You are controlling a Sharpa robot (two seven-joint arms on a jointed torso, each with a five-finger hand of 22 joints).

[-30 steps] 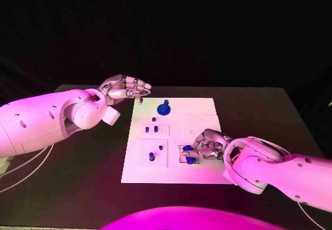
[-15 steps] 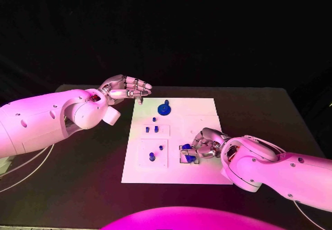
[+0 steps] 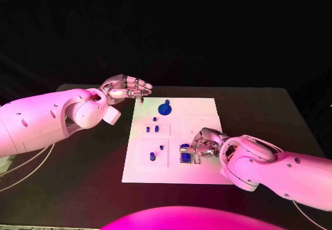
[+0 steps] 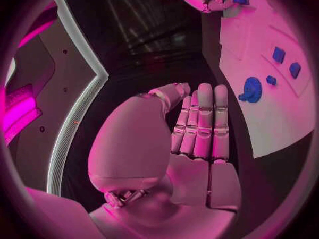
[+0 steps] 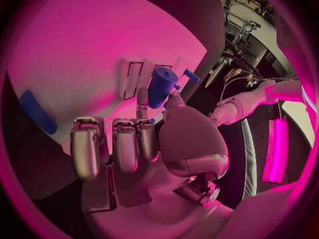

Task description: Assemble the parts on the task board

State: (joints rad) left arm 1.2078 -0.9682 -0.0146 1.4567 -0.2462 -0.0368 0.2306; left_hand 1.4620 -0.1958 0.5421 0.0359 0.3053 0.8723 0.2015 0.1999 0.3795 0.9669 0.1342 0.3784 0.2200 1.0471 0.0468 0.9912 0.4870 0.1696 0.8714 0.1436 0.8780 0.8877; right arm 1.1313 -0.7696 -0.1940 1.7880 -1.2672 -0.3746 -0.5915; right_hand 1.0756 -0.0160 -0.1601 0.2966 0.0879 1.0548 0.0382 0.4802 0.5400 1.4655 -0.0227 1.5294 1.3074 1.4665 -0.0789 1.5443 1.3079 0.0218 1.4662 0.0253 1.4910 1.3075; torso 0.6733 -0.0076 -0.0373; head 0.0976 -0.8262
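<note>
White flat task board [image 3: 200, 170] lying on black worktop [image 3: 83, 158], right robot hand [image 3: 205, 143] pinching small blue cylindrical part [image 5: 160, 86] over it, left robot hand [image 3: 126, 88] hovering part open, holding nothing.

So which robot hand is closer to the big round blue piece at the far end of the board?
Left. The left hand hovers beside the board's far corner, close to the round blue piece. The right hand is down the board, near the robot.

Black table [image 3: 263, 115], dark backdrop behind it; pink light over scene.
</note>
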